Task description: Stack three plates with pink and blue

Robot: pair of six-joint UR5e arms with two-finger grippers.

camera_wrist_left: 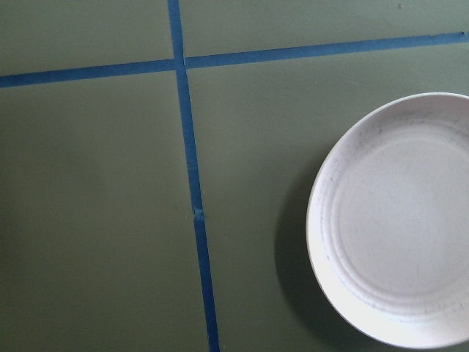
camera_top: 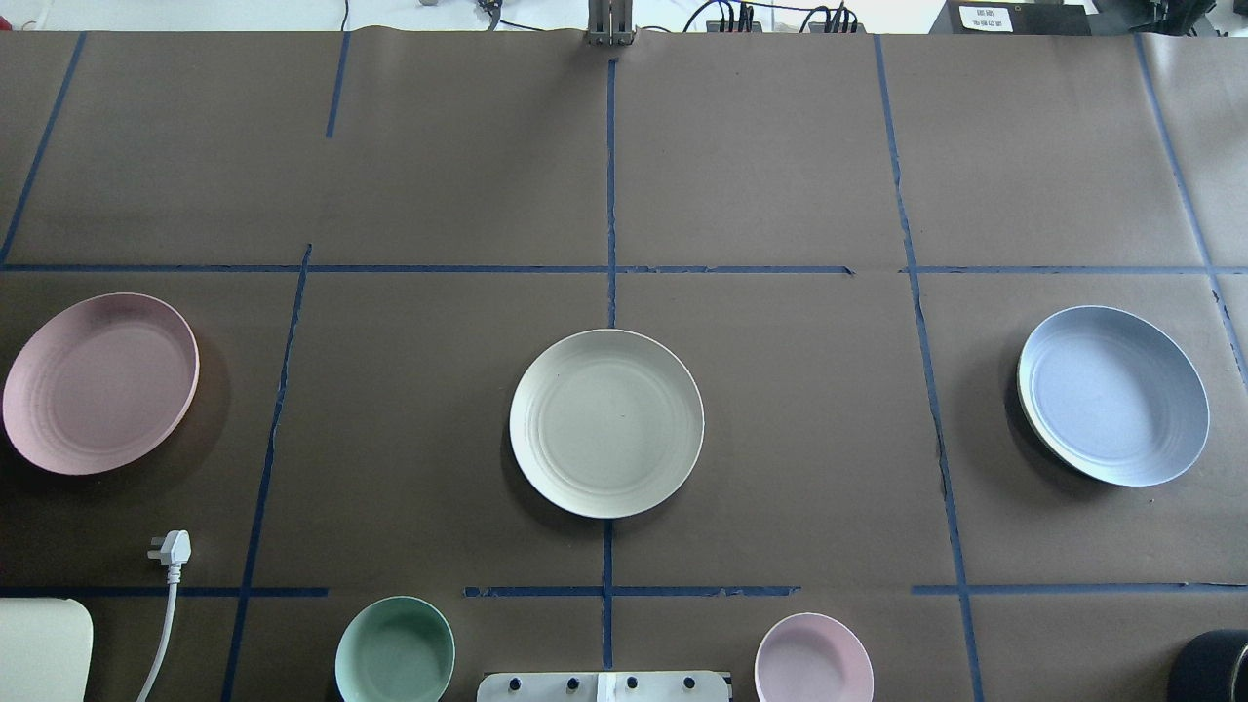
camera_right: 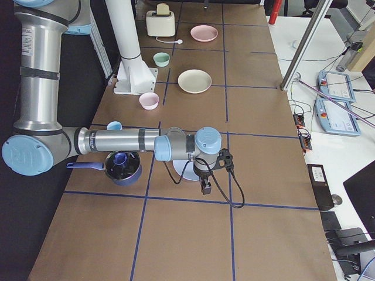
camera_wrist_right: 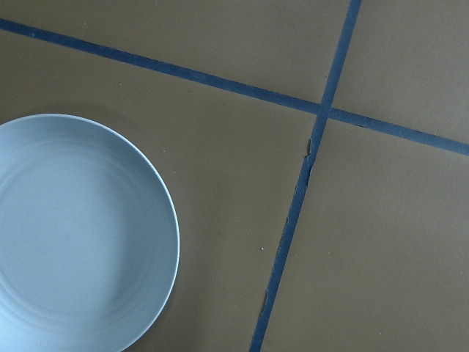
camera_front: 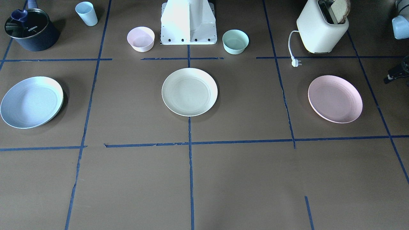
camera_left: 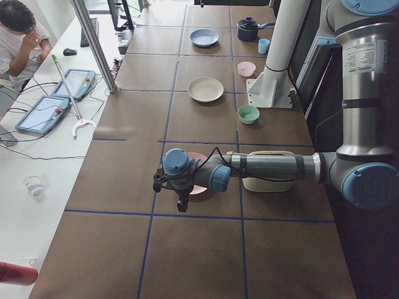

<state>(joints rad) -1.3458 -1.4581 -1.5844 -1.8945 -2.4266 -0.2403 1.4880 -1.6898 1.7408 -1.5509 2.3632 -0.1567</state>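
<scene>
Nearest the left-end camera, the left gripper [camera_left: 181,204] hangs nose-down off the outstretched left arm [camera_left: 274,168], right in front of the pink plate [camera_top: 100,383]. I cannot tell whether its fingers are spread or pressed together. At the other end the right gripper [camera_right: 206,187] hangs the same way by the blue plate [camera_top: 1113,395], and its fingers are just as unreadable. Each wrist camera has its plate off to one side, with brown paper [camera_top: 780,146] and tape lines [camera_wrist_left: 192,205] filling the rest. So I judge each arm is poised above and just beside its plate's rim rather than centred on it, which is sensible, as shallow plates like these are best pinched at the edge. The cream plate [camera_top: 605,422] lies flat in the middle square, well apart from both others, and looks the natural base for the stack; nothing is stacked yet. Room is generous: the paper between the three plates is open, and so is the strip on the operators' side. The crowded side is the robot's. There the mint bowl [camera_top: 395,651] and pink bowl [camera_top: 813,658] flank the robot base [camera_top: 604,686] near the cream plate, the plug [camera_top: 172,547] of the toaster [camera_front: 322,28] lies near the pink plate, and the dark pot [camera_front: 31,32] stands near the blue one. Carrying each plate straight inward along the row should avoid them all.
</scene>
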